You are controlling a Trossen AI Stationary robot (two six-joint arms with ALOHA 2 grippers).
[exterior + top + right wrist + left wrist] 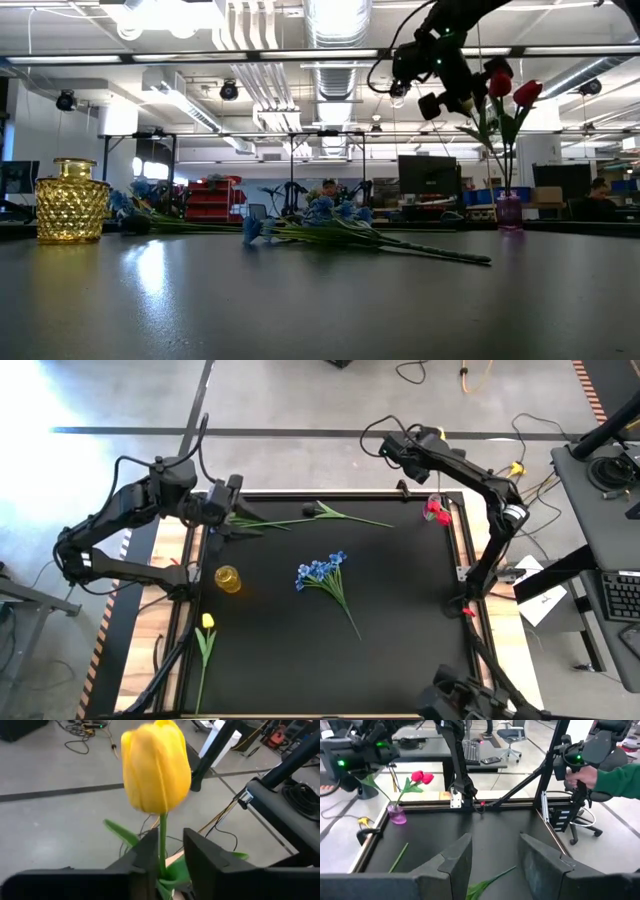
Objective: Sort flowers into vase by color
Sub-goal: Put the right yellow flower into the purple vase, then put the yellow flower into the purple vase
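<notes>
Two red tulips [527, 92] stand in a small pink vase [509, 210] at the table's far right corner. My right gripper [170, 855] is beside them, high up, with its fingers apart around one tulip's stem. That bud [156, 767] looks yellow in the right wrist view. My left gripper [495, 860] hangs open above the far left corner, over long-stemmed flowers [330, 517] lying on the table. A blue bunch [320, 572] lies mid-table. A yellow tulip [207, 622] lies near the left edge, beside a yellow glass vase [228, 578]. My right gripper has the tulip's stem [162, 837], just under the bud, between its parted fingers. The stem lies against the inner side of one finger [147, 862], and the other finger stands off it. The tulip stands upright. The gripper hides the stem's lower part in this view.
A person's hand in a green sleeve [615, 780] grips a control handle beyond the table's right side. Cables and a desk [610, 470] are on the floor to the right. The table's near right [400, 630] holds nothing.
</notes>
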